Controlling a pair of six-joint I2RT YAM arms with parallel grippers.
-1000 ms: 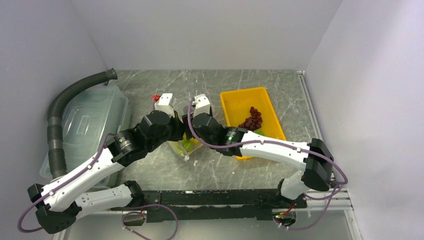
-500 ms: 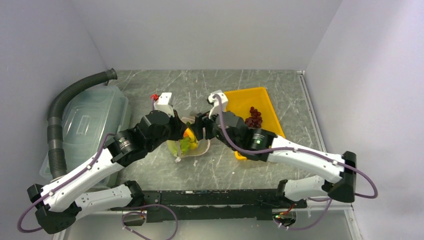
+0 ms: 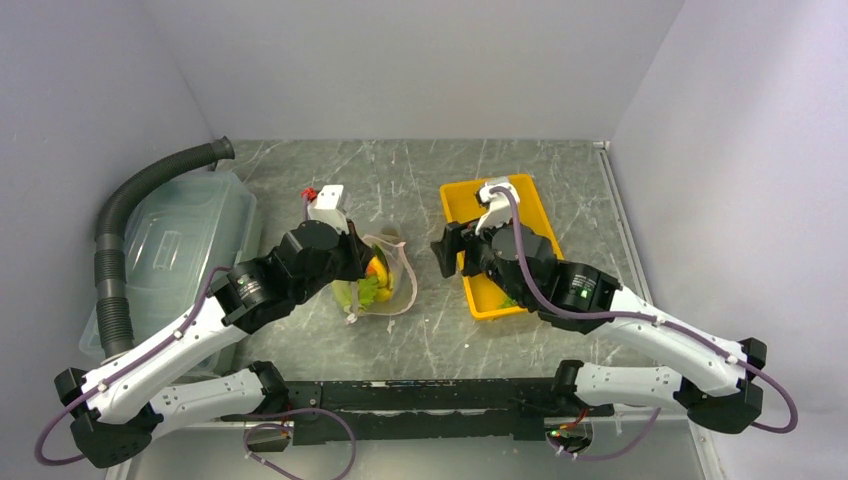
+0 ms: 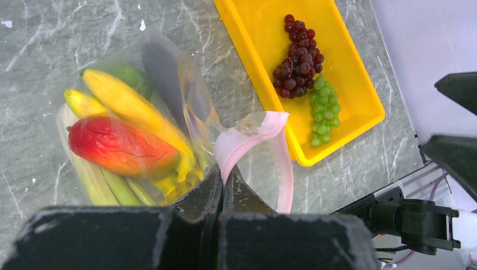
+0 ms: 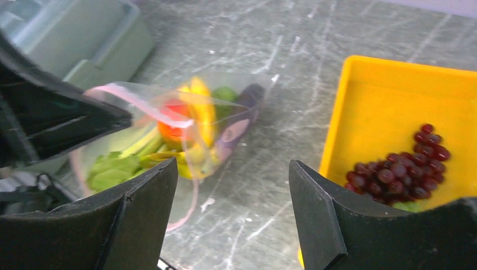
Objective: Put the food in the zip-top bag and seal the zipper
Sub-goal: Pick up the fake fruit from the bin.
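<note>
The clear zip-top bag lies mid-table with its mouth held open. It holds yellow bananas, a red-orange fruit, a purple eggplant, a green round fruit and a pale green leek. My left gripper is shut on the pink zipper and lifts that edge. Dark grapes and green grapes lie in the yellow tray. My right gripper is open and empty. It hovers between the bag and the tray.
A translucent lidded bin with a grey corrugated hose stands at the left. White walls close in the back and both sides. The right arm's body hangs over the tray's near half.
My right gripper has pulled away from the bag's mouth and moved right to the tray's edge. My left gripper has kept its hold on the pink strip, and the bag's mouth now shows open.
</note>
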